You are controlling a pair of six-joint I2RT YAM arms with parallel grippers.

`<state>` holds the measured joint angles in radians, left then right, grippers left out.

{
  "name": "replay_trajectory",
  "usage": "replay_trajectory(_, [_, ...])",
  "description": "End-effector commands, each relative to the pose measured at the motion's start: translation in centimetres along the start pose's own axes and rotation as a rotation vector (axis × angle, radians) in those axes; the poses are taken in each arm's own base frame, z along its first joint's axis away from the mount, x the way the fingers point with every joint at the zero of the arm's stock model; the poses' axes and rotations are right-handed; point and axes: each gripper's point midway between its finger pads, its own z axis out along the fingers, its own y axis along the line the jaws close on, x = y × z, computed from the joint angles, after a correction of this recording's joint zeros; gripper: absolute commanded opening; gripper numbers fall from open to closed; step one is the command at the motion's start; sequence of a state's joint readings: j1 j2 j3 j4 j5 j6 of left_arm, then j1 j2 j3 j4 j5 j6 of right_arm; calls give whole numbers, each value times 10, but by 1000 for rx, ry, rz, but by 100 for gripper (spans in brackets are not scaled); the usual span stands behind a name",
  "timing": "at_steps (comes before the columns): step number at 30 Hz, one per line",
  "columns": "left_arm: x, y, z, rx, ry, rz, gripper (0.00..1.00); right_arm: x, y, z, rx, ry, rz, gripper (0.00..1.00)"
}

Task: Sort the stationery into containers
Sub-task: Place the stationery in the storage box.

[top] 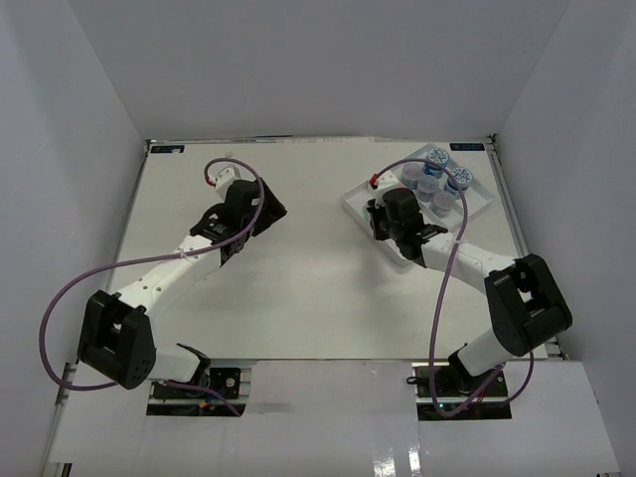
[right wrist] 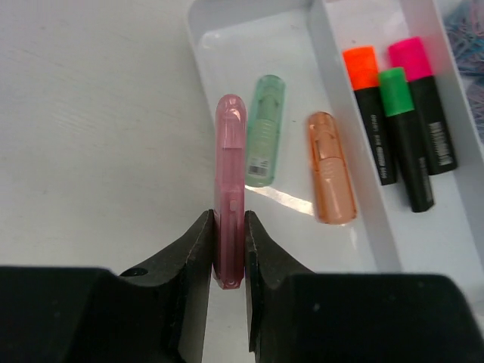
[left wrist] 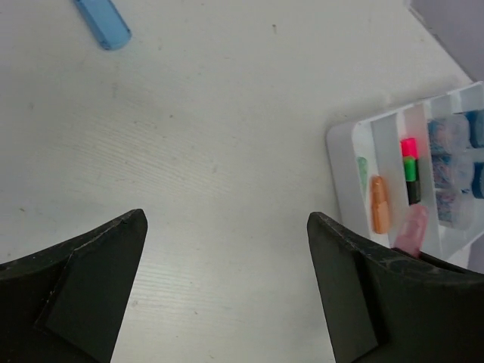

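Pink marker (right wrist: 230,151) sits clamped in right gripper (right wrist: 228,223), lower end partly masked; left gripper (left wrist: 227,219) gapes.

Loads of bare table (top: 298,298) between the two arms to swing through with just a blue marker (left wrist: 103,23) lying on it, but the tray (top: 350,199) in the far right corner is tight: jars (top: 437,164) pack its right-side compartments, markers (right wrist: 404,128) lie in the rest, and the right gripper (right wrist: 227,223), clamped on a pink marker (right wrist: 229,151), hangs at its left wall.

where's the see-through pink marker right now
The see-through pink marker is clamped in the right gripper; in the right wrist view it sits at the tray's left edge, just left of the pale green marker lying inside.
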<state>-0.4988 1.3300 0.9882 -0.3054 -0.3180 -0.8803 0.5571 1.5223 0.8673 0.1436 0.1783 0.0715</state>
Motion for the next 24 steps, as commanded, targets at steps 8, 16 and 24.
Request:
replay_trajectory(8, [14,62,39,-239,141,3,98,18,-54,13,112,93,-119,25])
replay_trajectory(16, [5,82,72,-343,187,-56,98,21,-62,10,138,112,-123,62])
replay_trajectory(24, [-13,103,102,-484,213,-150,98,-30,-53,-29,99,-22,-88,82])
